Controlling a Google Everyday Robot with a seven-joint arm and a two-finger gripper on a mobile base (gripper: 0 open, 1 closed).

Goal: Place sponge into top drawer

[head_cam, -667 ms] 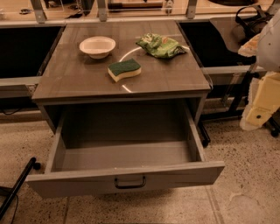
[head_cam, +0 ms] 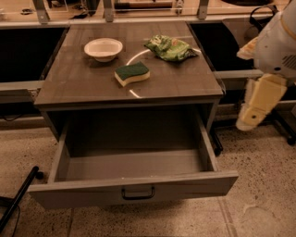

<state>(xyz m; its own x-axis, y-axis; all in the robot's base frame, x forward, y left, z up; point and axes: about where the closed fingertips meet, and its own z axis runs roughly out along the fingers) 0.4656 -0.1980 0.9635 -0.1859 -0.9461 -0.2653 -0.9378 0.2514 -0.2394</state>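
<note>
Setting: a robot test workspace of lab or office type. Indicators: a grey laminate cabinet (head_cam: 83,88) with its top drawer (head_cam: 134,190) standing open, flanked by matching grey units (head_cam: 18,87) with dark recesses; a speckled terrazzo floor (head_cam: 263,194); metal frame uprights (head_cam: 40,11) along the rear edge; a black cable (head_cam: 257,14) at upper right. The gripper (head_cam: 246,122) hangs at the right, beside the cabinet and above the floor.

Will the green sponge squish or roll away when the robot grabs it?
The sponge will probably squish a bit, because its pale base looks like soft foam. It likely won't roll, since it lies flat on the cabinet top. The gripper hangs at the picture's right edge, away from it.
</note>
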